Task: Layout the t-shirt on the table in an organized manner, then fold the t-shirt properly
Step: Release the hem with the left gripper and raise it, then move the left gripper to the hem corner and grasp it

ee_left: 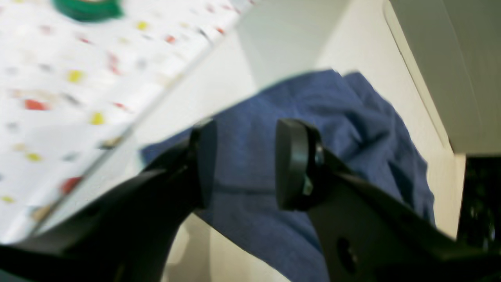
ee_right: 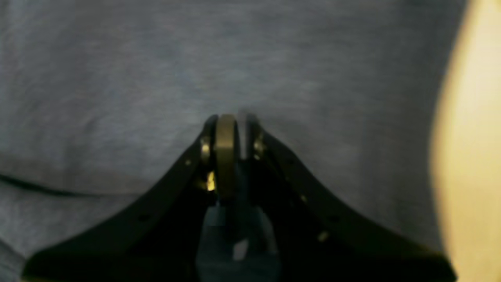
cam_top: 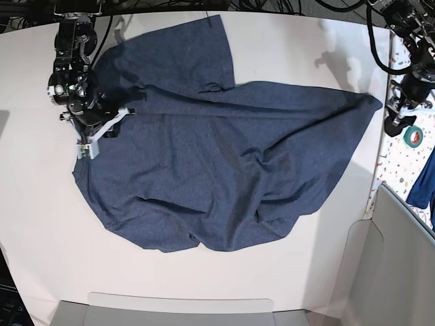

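The t-shirt (cam_top: 224, 176) is dark navy and lies spread over the white table (cam_top: 41, 224), with rumpled folds near its lower middle and a sleeve pointing to the back. My right gripper (cam_top: 121, 113) sits at the shirt's left edge. In the right wrist view it (ee_right: 231, 119) is shut and empty, above the grey-blue t-shirt (ee_right: 156, 70) fabric, which fills the frame. My left gripper (cam_top: 396, 125) hovers off the table's right edge, away from the shirt. In the left wrist view it (ee_left: 246, 164) stands open with nothing between its fingers.
A speckled white surface (ee_left: 58, 78) carries a green tape roll (ee_left: 88, 8), also seen at the right as the tape roll (cam_top: 412, 136). A brighter blue cloth (ee_left: 352, 129) lies beyond the left fingers. A grey panel (cam_top: 401, 251) stands at the front right.
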`<state>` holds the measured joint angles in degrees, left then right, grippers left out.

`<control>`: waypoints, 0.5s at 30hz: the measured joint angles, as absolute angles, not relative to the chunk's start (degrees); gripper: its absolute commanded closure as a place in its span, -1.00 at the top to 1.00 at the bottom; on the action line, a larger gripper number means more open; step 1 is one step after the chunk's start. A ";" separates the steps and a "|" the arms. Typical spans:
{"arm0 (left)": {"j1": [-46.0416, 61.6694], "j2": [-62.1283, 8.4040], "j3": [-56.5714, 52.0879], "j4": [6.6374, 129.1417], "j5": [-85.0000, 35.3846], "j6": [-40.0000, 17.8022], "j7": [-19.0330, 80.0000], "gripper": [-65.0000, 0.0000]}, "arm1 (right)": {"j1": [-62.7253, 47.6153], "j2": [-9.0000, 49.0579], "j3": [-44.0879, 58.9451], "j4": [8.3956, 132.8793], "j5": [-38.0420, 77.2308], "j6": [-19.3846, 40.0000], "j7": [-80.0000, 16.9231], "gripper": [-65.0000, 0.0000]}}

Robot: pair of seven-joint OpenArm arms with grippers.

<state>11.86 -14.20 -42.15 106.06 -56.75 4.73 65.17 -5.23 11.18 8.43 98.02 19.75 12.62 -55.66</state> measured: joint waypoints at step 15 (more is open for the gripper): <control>-6.07 -14.85 -20.18 102.78 -56.14 4.73 65.12 -0.68 | -5.17 3.38 15.31 106.34 19.84 12.58 -55.90 -0.82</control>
